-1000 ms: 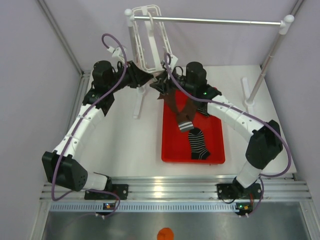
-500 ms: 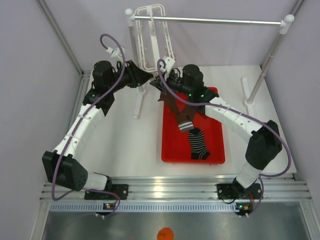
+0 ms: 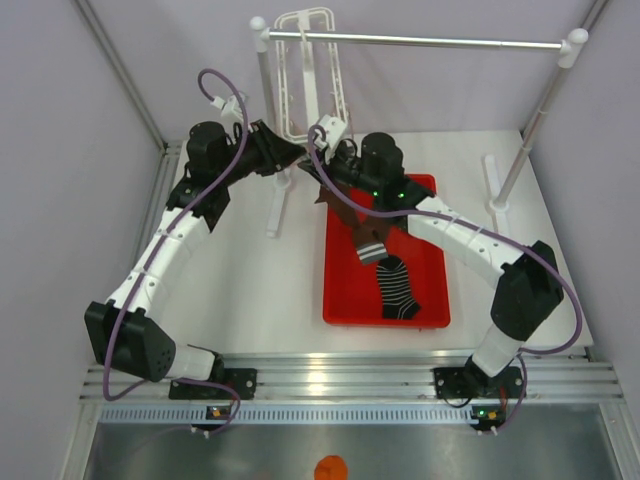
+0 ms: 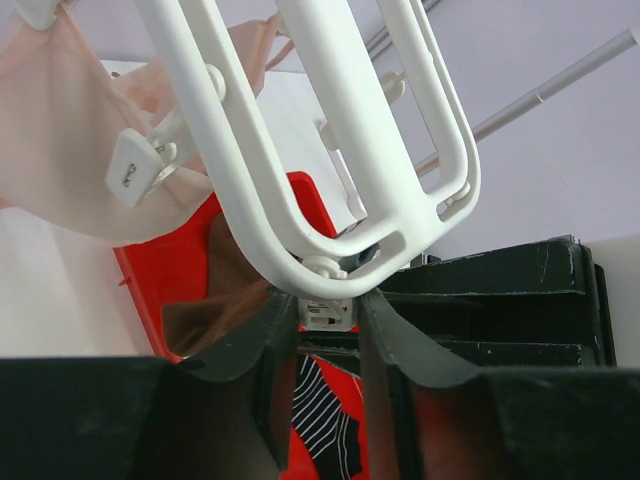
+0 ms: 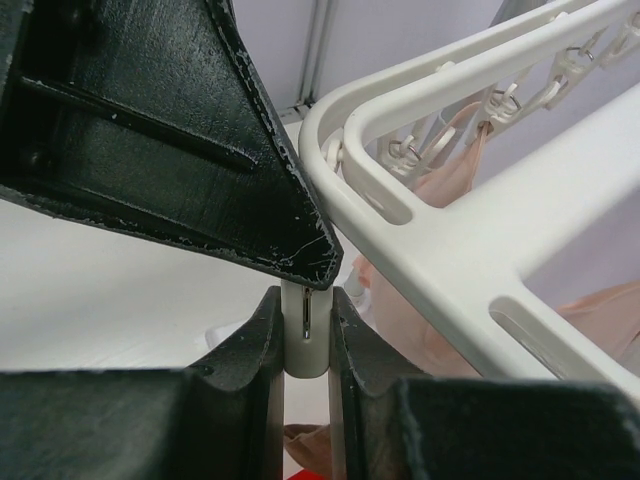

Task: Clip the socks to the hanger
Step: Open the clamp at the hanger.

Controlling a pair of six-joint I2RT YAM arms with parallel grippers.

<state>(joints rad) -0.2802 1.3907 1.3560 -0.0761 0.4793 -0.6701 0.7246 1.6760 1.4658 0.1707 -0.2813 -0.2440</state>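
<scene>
The white hanger (image 3: 300,70) hangs from the crossbar at the back. My left gripper (image 3: 303,160) is shut on its lower corner, the fingers either side of a white peg (image 4: 328,313) under the frame (image 4: 330,130). My right gripper (image 5: 305,320) is shut on a peg (image 5: 306,335) just under the left finger (image 5: 200,150). A dark brown sock (image 3: 350,215) with a striped cuff trails from beneath the grippers down over the tray; its top end is hidden. A black striped sock (image 3: 398,288) lies in the tray.
The red tray (image 3: 340,300) sits right of centre on the white table. A white-posted stand with a metal crossbar (image 3: 420,41) spans the back, with a post foot (image 3: 497,195) at the right. Pale pink fabric (image 4: 60,150) hangs clipped to the hanger.
My right gripper has closed on a peg. The left arm has hardly moved.
</scene>
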